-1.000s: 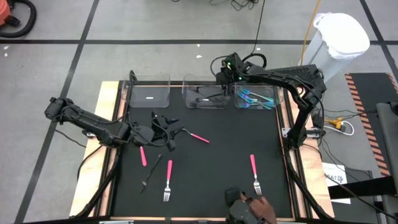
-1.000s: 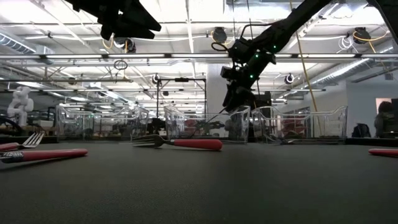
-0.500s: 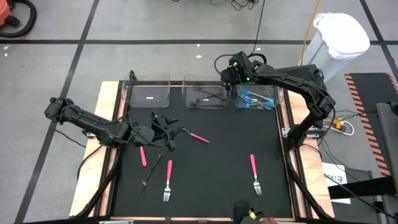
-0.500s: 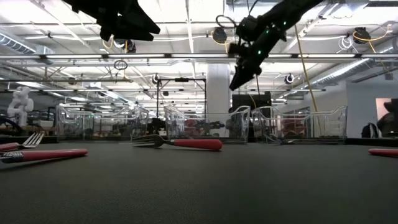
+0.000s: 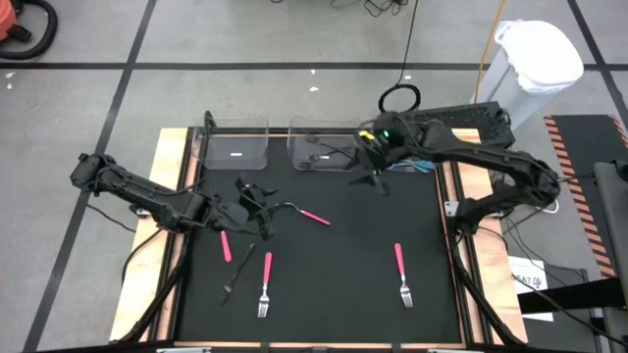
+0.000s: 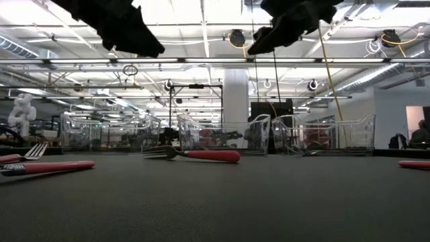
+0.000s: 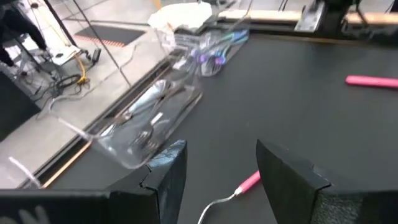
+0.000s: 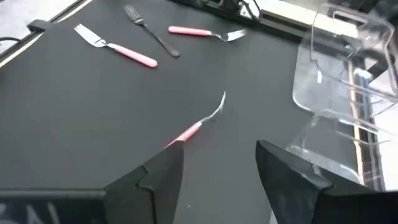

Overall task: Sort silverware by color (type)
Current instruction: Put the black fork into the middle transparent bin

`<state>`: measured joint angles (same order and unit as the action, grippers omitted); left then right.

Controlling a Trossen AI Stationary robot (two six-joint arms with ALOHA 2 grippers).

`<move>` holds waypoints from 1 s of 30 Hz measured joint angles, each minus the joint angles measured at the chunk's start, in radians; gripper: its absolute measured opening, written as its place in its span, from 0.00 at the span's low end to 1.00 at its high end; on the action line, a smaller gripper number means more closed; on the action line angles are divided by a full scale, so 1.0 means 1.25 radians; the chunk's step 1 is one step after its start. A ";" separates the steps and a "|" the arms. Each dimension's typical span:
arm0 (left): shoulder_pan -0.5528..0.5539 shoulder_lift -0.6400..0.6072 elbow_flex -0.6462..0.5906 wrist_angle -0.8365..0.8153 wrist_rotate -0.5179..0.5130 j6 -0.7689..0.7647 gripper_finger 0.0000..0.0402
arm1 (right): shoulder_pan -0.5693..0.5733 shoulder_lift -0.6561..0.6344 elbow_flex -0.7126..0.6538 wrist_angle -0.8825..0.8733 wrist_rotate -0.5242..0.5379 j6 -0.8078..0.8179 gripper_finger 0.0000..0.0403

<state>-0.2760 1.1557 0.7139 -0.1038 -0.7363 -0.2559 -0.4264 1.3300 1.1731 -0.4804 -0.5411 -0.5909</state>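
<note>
Only the left gripper hovers near the pink fork (image 5: 308, 215) at mid-mat. The right gripper (image 8: 219, 168) hangs empty, fingers parted, just in front of the bins (image 5: 324, 149). The left gripper (image 7: 221, 174) is likewise parted and empty above the fork.

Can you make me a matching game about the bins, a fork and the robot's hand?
Things:
1. left bin
2. middle bin
3. fork alone on the mat's right side
4. left gripper

Match with:
A. pink handle
B. dark pieces inside
C. fingers open, holding nothing
D. no silverware inside

Pairs: 1-D, 2-B, 3-A, 4-C
</note>
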 joint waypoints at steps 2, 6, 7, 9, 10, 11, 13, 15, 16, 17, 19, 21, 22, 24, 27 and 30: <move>0.000 0.000 0.000 -0.027 0.000 -0.018 0.48 | 0.032 -0.038 -0.056 0.037 0.035 0.032 0.46; 0.000 0.000 0.000 -0.107 0.000 -0.063 0.48 | 0.088 -0.108 -0.172 0.127 0.083 0.086 0.41; 0.000 0.000 0.000 -0.126 0.000 -0.079 0.48 | 0.100 -0.122 -0.200 0.157 0.082 0.098 0.40; 0.000 0.000 0.000 -0.154 0.000 -0.109 0.48 | 0.128 -0.151 -0.258 0.214 0.076 0.126 0.38; 0.000 0.000 0.000 -0.162 0.000 -0.122 0.48 | 0.141 -0.163 -0.285 0.237 0.077 0.141 0.38; 0.000 0.000 0.000 -0.165 0.000 -0.126 0.48 | 0.154 -0.174 -0.311 0.261 0.076 0.157 0.37; -0.002 0.000 0.000 -0.164 0.000 -0.126 0.48 | 0.180 -0.190 -0.355 0.296 0.076 0.185 0.36; -0.003 0.000 0.006 -0.172 0.000 -0.127 0.48 | 0.203 -0.198 -0.387 0.324 0.076 0.208 0.35; -0.005 0.001 0.015 -0.177 0.000 -0.134 0.48 | 0.213 -0.199 -0.397 0.338 0.076 0.218 0.35; -0.007 0.001 0.028 -0.184 0.000 -0.145 0.48 | 0.223 -0.199 -0.403 0.348 0.076 0.231 0.35; -0.014 0.010 0.053 -0.188 -0.001 -0.167 0.48 | 0.242 -0.199 -0.405 0.355 0.076 0.262 0.34; -0.025 0.027 0.078 -0.191 0.000 -0.180 0.48 | 0.260 -0.199 -0.406 0.355 0.075 0.274 0.34; -0.032 0.040 0.092 -0.192 0.000 -0.187 0.48 | 0.268 -0.200 -0.406 0.355 0.074 0.274 0.34; -0.047 0.074 0.123 -0.191 0.000 -0.189 0.48 | 0.282 -0.200 -0.406 0.357 0.068 0.274 0.34; -0.075 0.140 0.176 -0.210 0.002 -0.188 0.48 | 0.298 -0.197 -0.406 0.358 -0.008 0.276 0.34; -0.099 0.205 0.247 -0.254 0.003 -0.207 0.48 | 0.316 -0.190 -0.406 0.353 -0.072 0.337 0.34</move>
<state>-0.3992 1.4116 1.0231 -0.4214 -0.7324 -0.5143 -0.0308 1.0927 0.6652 -0.0390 -0.6317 -0.1697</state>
